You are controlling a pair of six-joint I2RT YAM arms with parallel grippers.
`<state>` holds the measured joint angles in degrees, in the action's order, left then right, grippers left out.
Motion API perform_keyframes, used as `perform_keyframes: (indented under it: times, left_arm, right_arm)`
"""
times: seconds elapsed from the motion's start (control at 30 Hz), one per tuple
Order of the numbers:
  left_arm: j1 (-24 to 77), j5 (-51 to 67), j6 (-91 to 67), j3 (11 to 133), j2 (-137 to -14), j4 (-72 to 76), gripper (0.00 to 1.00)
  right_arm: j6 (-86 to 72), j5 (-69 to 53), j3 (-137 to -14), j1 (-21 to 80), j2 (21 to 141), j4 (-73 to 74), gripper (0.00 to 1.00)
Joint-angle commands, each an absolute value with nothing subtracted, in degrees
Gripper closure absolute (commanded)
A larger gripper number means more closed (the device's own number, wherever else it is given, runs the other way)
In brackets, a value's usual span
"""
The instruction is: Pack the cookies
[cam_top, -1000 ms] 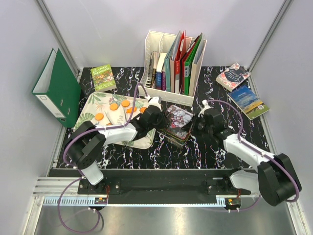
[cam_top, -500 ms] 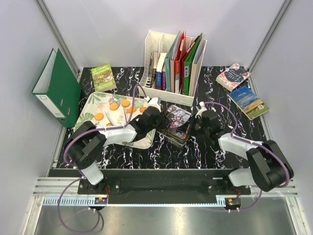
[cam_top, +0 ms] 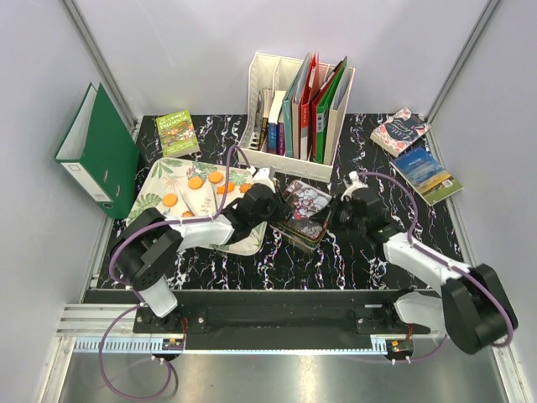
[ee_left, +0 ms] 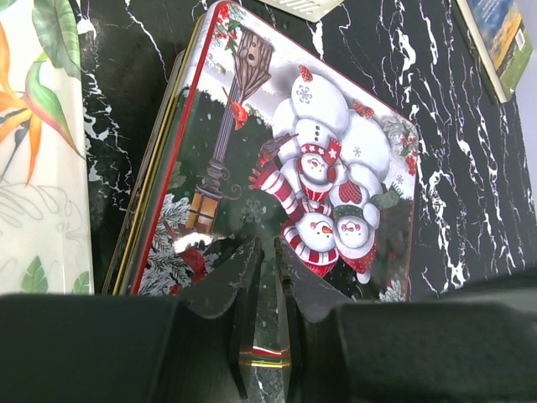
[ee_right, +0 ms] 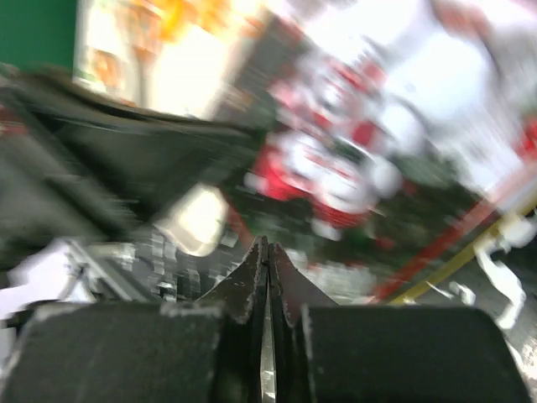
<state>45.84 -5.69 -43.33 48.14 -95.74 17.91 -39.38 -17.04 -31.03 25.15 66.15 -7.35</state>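
Over at the left wall a green binder [cam_top: 101,155] stands on the black marbled bench [cam_top: 336,260], with a small green book [cam_top: 177,133] lying flat just beyond it. Next comes a leaf-patterned tray [cam_top: 155,183], and that is where the cookies [cam_top: 195,182] are: several orange discs spread over its far half, all of them to the left of the left tool [ee_left: 268,252] and none of them touched by it. The nearest one lies close beside that arm's wrist. The left tool reaches past the tray's right edge to the snowman tin lid [ee_left: 319,168] and is over it, gripping nothing, the gold edge showing between the narrow fingers. The lid sits a little askew over the tin base [ee_left: 143,210]. Behind the tin stands a white file rack [cam_top: 268,80] full of folders. On the tin's right side is the right tool [ee_right: 267,248], fingers pressed together with nothing between them, its tip pointing at the tin. Its own view is blurred, so I cannot tell whether it touches the tin. Far right, two books [cam_top: 400,130] lie flat, well apart from both tools.
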Motion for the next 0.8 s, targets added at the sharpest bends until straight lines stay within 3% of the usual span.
perform_keyframes:
  times: [0.0, 0.17, 0.53, 0.77]
  left_arm:
    - [45.7, -5.3, -44.1, 45.5, -95.7, 16.2, 0.80]
    - [45.7, -4.8, -44.8, 44.1, -96.1, 17.1, 0.81]
    - [45.7, -5.7, -43.6, 42.7, -91.1, 17.6, 0.81]
    - [45.7, -5.6, -46.3, 39.8, -92.2, 19.1, 0.81]
  right_arm:
    - [-41.1, -17.1, -25.1, 25.7, 74.2, -11.6, 0.96]
    - [-41.1, -19.5, -24.3, 26.5, 86.3, -14.7, 1.00]
    - [-42.6, -17.8, -33.9, 26.5, 68.6, -9.4, 0.94]
    - [-42.7, -19.4, -31.8, 26.7, 74.6, -12.8, 0.93]
